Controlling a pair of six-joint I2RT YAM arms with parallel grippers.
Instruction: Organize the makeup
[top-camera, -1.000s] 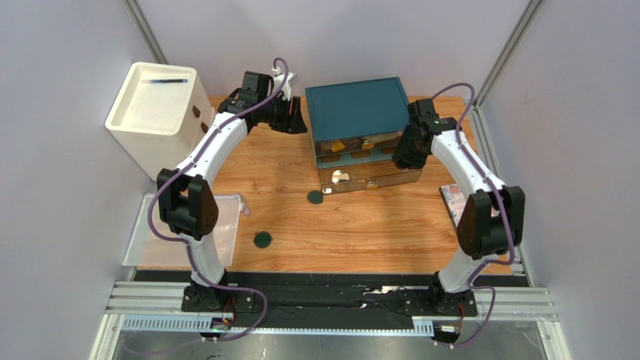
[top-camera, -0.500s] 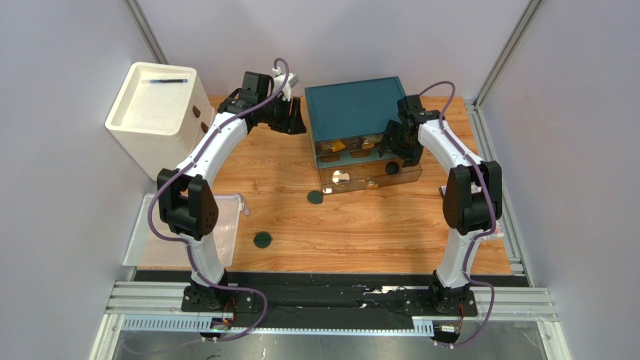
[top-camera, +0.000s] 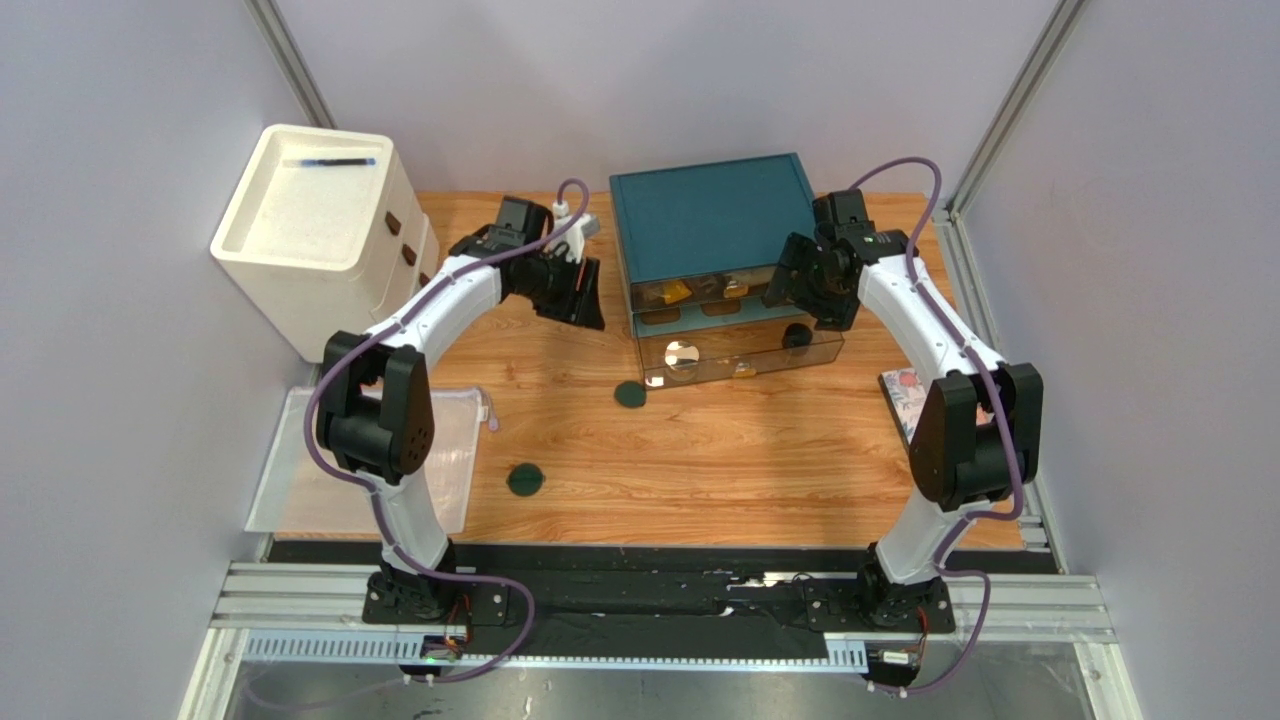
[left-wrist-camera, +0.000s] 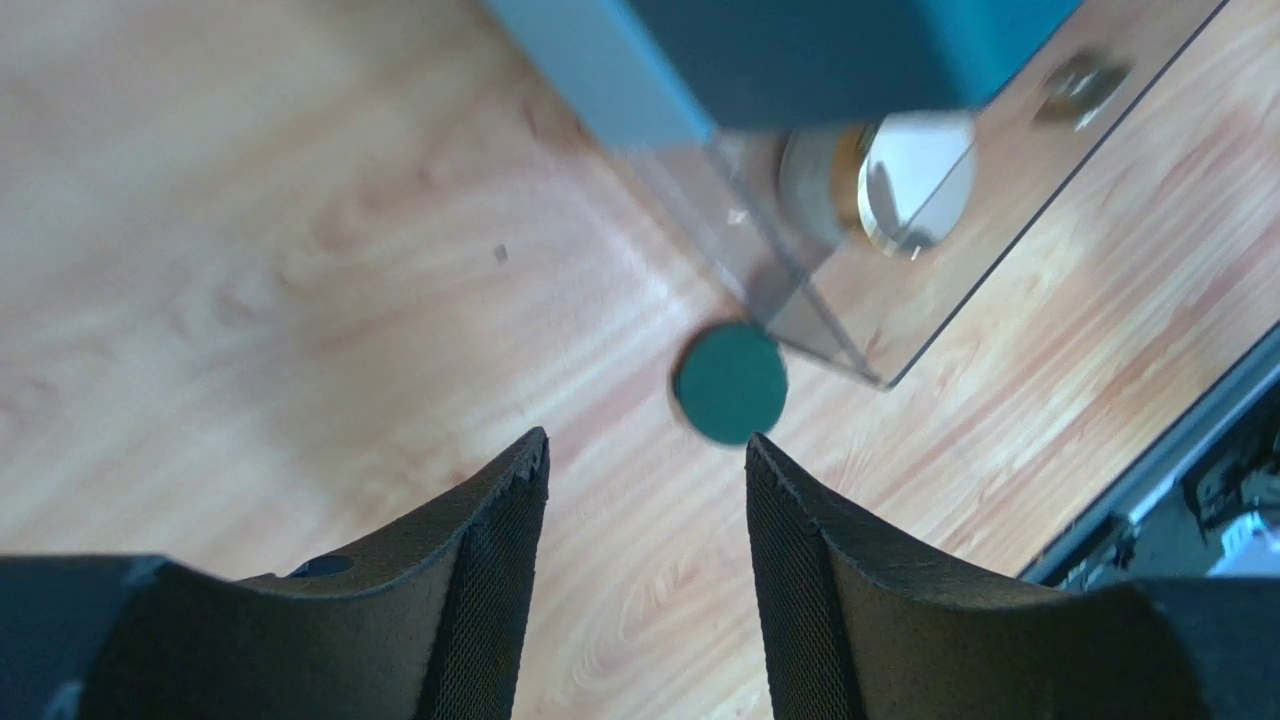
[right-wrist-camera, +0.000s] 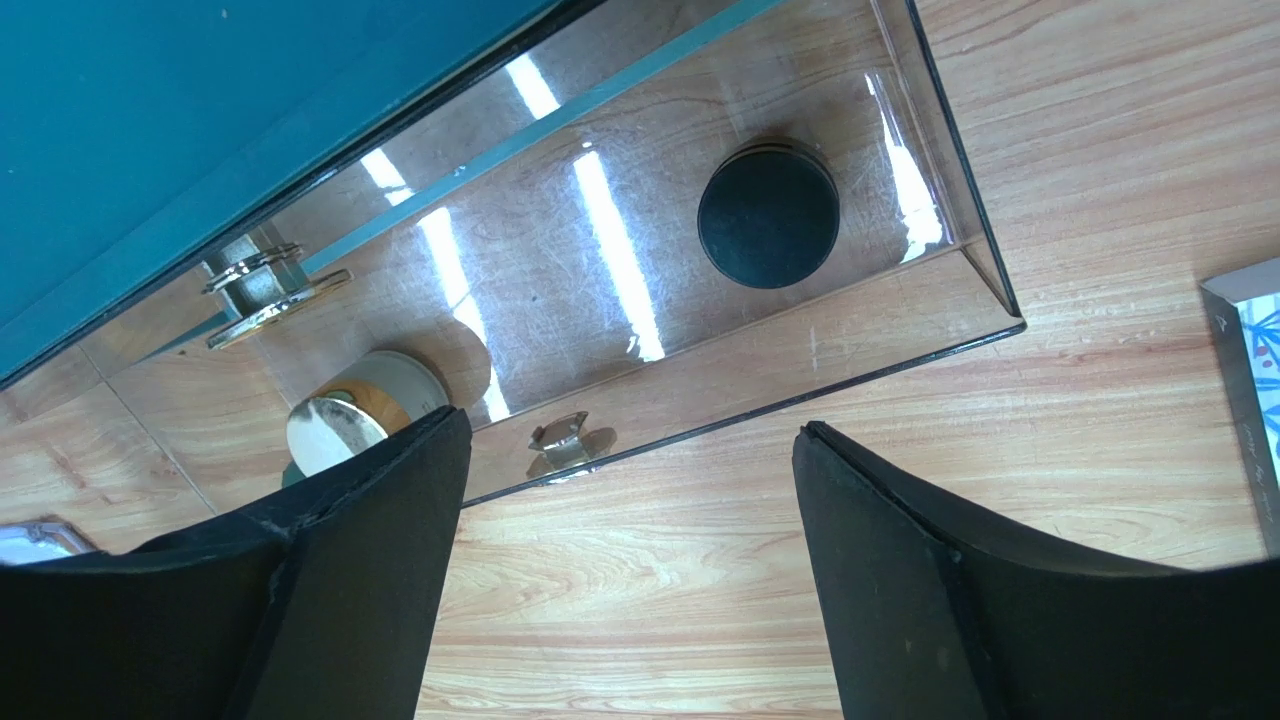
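Note:
Two flat dark-green discs lie on the wood, one (top-camera: 631, 395) just in front of the teal box's open clear drawer, one (top-camera: 525, 480) nearer the front. My left gripper (top-camera: 583, 297) is open and empty left of the box; in its wrist view (left-wrist-camera: 646, 465) the near disc (left-wrist-camera: 730, 386) lies just beyond the fingertips. My right gripper (top-camera: 792, 294) is open and empty above the drawer's right end (right-wrist-camera: 631, 438). A round dark jar (right-wrist-camera: 768, 215) and a mirror-lidded jar (right-wrist-camera: 353, 428) sit in the lower drawer. Gold and orange items (top-camera: 699, 288) lie in the upper drawer.
The teal box (top-camera: 706, 218) stands at the back centre with its lower clear drawer (top-camera: 736, 360) pulled out. A white drawer cabinet (top-camera: 316, 225) stands at the back left. A clear tray (top-camera: 301, 465) lies at the front left, a patterned flat box (top-camera: 906, 402) at the right edge.
The round dark jar now sits in the lower drawer's right end, and my right gripper has opened. My left gripper has moved nearer and lower, toward the disc by the drawer.

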